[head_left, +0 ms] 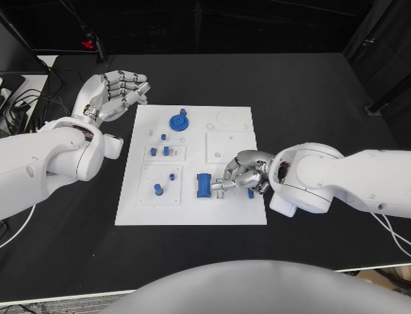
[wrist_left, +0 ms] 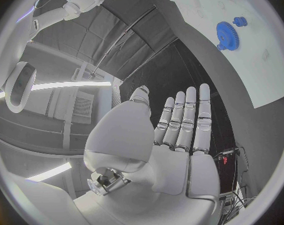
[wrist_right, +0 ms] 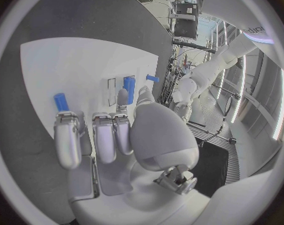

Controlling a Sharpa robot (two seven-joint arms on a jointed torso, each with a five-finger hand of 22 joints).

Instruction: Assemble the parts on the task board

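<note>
Black bench (head_left: 290, 85) holds your white task board (head_left: 192, 212) mid-frame. Your right hand (head_left: 243, 175) sits over its lower right, fingers curled near a blue block (head_left: 203, 184) standing lengthwise just to their left; whether they grip it, you cannot tell. Your left hand (head_left: 119, 93), upper left, is spread and holds nothing.

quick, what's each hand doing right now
Left hand: open, holding nothing, beside the white task board.
Right hand: fingers curled over the board; a hold cannot be told.

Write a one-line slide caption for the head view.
Right hand works low over the white task board beside a blue block, while the left hand hovers open off the board's far left corner.
</note>
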